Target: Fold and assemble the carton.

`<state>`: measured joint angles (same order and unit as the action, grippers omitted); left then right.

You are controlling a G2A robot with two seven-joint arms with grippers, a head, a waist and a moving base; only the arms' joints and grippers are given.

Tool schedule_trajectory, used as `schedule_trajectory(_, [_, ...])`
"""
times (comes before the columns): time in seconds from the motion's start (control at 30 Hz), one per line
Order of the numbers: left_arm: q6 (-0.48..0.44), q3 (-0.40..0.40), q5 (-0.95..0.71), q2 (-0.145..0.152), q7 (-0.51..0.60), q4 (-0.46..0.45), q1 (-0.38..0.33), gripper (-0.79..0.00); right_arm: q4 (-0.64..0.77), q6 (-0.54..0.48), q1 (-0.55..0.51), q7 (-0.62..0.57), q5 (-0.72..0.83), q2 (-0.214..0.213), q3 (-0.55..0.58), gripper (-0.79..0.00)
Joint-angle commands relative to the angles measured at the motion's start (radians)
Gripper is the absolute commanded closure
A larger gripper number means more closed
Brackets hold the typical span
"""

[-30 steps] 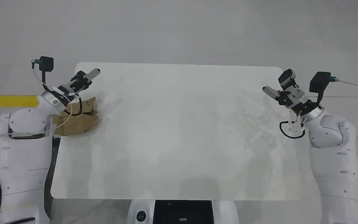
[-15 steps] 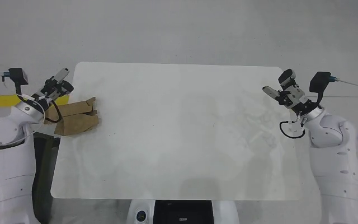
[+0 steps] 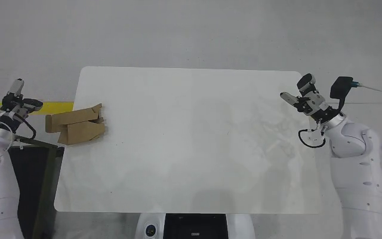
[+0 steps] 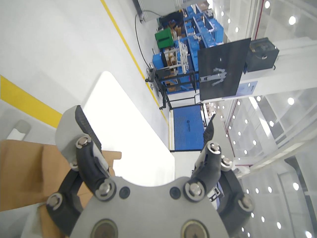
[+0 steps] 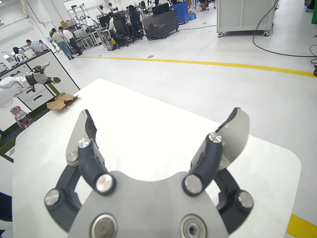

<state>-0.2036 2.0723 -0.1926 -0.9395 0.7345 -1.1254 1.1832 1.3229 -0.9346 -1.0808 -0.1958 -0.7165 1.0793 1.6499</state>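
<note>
The brown cardboard carton (image 3: 76,125) lies partly folded, flaps loose, at the table's left edge, overhanging it a little. It also appears as the carton (image 4: 24,172) in the left wrist view and the carton (image 5: 62,101) far off in the right wrist view. My left gripper (image 3: 17,94) hangs off the table, left of the carton and apart from it. The left gripper (image 4: 145,125) is open and holds nothing. At the table's right edge, my right gripper (image 3: 296,94) is raised above the surface. The right gripper (image 5: 161,117) is open and empty.
The white table (image 3: 191,143) is bare apart from the carton. A black frame (image 3: 30,173) stands beside the table's left edge, and a yellow floor line (image 3: 57,107) runs behind the carton. A pink bottle (image 5: 19,116) sits low beyond that edge.
My left arm has drawn back leftward from over the carton to beyond the table's edge. The carton stays where it lay, now uncovered. The right arm has not moved.
</note>
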Motion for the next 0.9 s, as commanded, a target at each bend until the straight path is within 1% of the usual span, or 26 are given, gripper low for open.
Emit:
schedule_trajectory(0.0, [0.003,0.020,0.019,0.006,-0.018,0.024,0.005,-0.785,0.000,0.000,0.000,0.000,0.000,0.000,0.000,-0.785])
schedule_trajectory(0.1, [0.013,0.040,0.039,0.013,-0.049,0.070,0.007,-0.785,0.000,0.000,0.000,0.000,0.000,0.000,0.000,-0.785])
schedule_trajectory(0.2, [0.020,0.047,0.072,0.019,-0.098,0.135,0.008,-0.785,0.000,0.000,0.000,0.000,0.000,0.000,0.000,-0.785])
schedule_trajectory(0.3, [0.027,0.045,0.065,0.020,-0.119,0.187,-0.001,-0.785,0.000,0.000,0.000,0.000,0.000,0.000,0.000,-0.785])
schedule_trajectory(0.4, [0.029,0.028,0.101,0.024,-0.132,0.234,-0.005,-0.785,0.000,0.000,0.000,0.000,0.000,0.000,0.000,-0.785])
schedule_trajectory(0.6, [0.023,-0.018,0.139,0.025,-0.113,0.299,-0.023,-0.785,0.000,0.000,0.000,0.000,0.000,0.000,0.000,-0.785])
schedule_trajectory(0.73, [0.011,-0.047,0.119,0.023,-0.060,0.335,-0.032,-0.785,0.000,0.000,0.000,0.000,0.000,0.000,0.000,-0.785])
schedule_trajectory(0.87, [0.001,-0.064,0.105,0.023,-0.014,0.344,-0.029,-0.785,0.000,0.000,0.000,0.000,0.000,0.000,0.000,-0.785])
